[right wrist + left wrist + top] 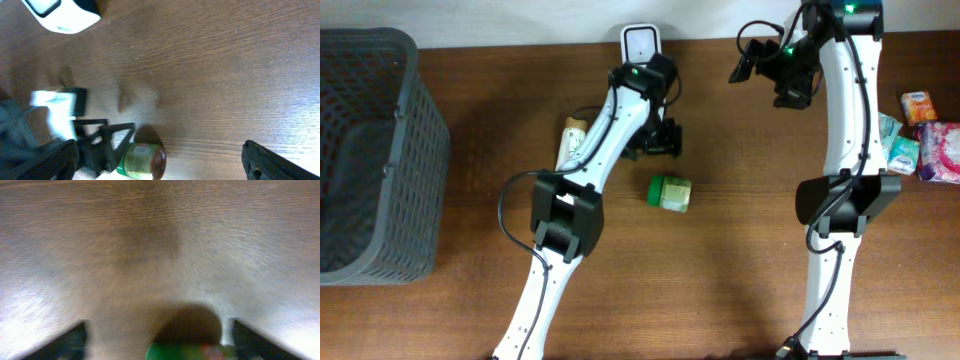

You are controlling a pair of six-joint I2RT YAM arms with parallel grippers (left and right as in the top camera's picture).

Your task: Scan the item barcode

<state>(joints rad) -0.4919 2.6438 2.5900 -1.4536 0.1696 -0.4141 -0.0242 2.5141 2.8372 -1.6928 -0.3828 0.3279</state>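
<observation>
The item, a small jar (670, 193) with a green lid, lies on its side on the wooden table near the middle. My left gripper (660, 138) hangs just behind it, open and empty. In the blurred left wrist view the jar (182, 352) shows at the bottom edge between the dark fingers (70, 340), untouched. The white scanner (640, 43) stands at the table's back edge. My right gripper (760, 62) is raised at the back right, open and empty. Its wrist view shows the jar (140, 157), the scanner (60, 15) and its own fingers (272, 162) far apart.
A dark grey basket (365, 150) fills the left side. A cream bottle (570, 140) lies partly under the left arm. Several colourful packets (925, 140) sit at the right edge.
</observation>
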